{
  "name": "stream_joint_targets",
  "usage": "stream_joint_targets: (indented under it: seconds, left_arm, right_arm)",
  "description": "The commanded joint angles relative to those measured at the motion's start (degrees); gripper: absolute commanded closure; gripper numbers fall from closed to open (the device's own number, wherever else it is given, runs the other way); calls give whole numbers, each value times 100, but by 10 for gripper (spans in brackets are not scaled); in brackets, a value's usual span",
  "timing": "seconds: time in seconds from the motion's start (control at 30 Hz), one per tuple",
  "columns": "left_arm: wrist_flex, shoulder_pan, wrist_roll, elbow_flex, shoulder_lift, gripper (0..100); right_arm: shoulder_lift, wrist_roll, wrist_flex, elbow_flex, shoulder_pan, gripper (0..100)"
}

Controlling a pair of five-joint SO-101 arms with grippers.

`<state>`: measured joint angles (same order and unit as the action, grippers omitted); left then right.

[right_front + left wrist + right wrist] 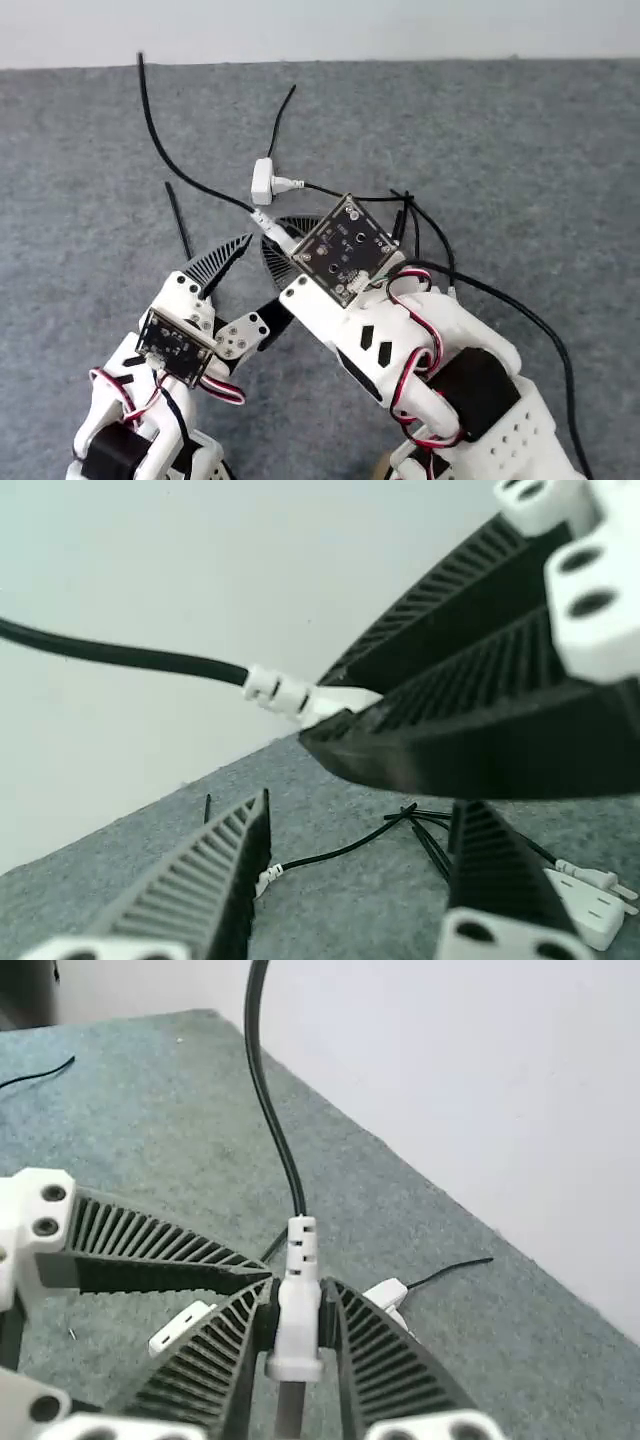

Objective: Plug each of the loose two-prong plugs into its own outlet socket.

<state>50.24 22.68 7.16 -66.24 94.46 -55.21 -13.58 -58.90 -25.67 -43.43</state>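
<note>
Right wrist view, right gripper (297,1295) clamped on white plug (298,1345), black cord (268,1090) rising, left gripper (360,815) spread wide

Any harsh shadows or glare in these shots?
High view: soft, even light, only faint shadows on the grey mat, no glare. Left wrist view: the black cable stands dark against the bright wall. Right wrist view: the white plug in the right end effector is evenly lit.

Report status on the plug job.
Right gripper shut on a white plug, held off the mat. Left gripper open, close beside it. Socket lies on the mat beyond; loose black cords around it.
</note>
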Motion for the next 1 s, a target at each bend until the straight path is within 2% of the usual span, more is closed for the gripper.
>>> stream_joint_targets:
  seconds: [0.0, 0.4, 0.7, 0.87, 0.97]
  left_arm:
    - [-185, 62, -53, 277, 9, 727]
    - [-185, 35, -53, 242, 9, 727]
    - [-202, 26, -53, 180, 9, 727]
    - [-624, -105, -44, -215, 9, 727]
    - [-703, -316, -44, -233, 9, 727]
  right_arm:
    - [-119, -44, -233, 343, -22, 991]
    - [-136, -35, -400, 343, -4, 991]
    - [-277, -26, -919, 369, -31, 991]
    - [-725, -26, -945, 369, -31, 991]
    - [-822, -26, -1323, 360, -31, 991]
